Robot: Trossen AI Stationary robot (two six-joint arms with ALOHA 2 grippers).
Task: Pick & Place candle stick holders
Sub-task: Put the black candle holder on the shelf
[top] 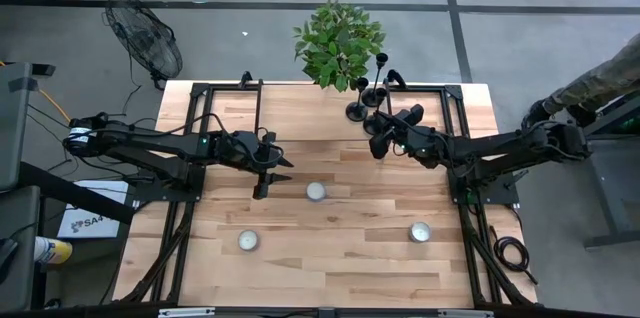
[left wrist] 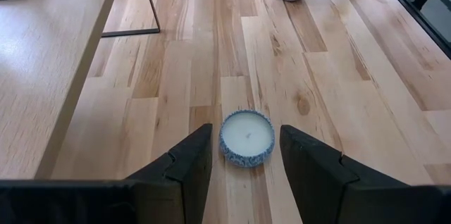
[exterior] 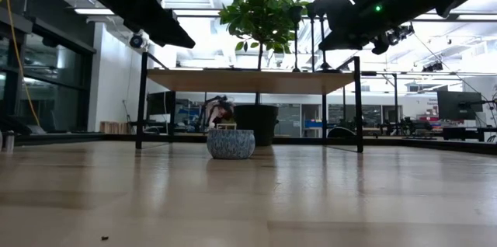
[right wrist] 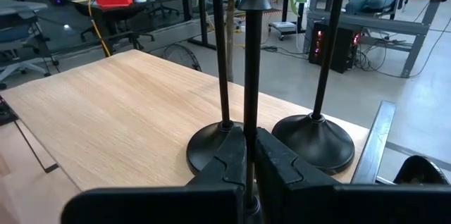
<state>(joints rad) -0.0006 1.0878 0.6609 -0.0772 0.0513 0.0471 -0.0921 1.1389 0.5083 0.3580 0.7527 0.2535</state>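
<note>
Right gripper [right wrist: 248,155]: clamped on one candle stick holder [right wrist: 251,55] stem; open to release it, likely sparing neighbouring holders [right wrist: 313,139].

Only one bit of lettering can be made out: in the high view, a white sheet [top: 85,220] lying on the floor beside the table's left edge carries dark printed letters that begin "SA"; the rest of the word is hidden under the table frame; a smaller mark sits just before those letters, too small to tell; nothing on the candles, the arms or the far-off room furnishings is readable.
</note>
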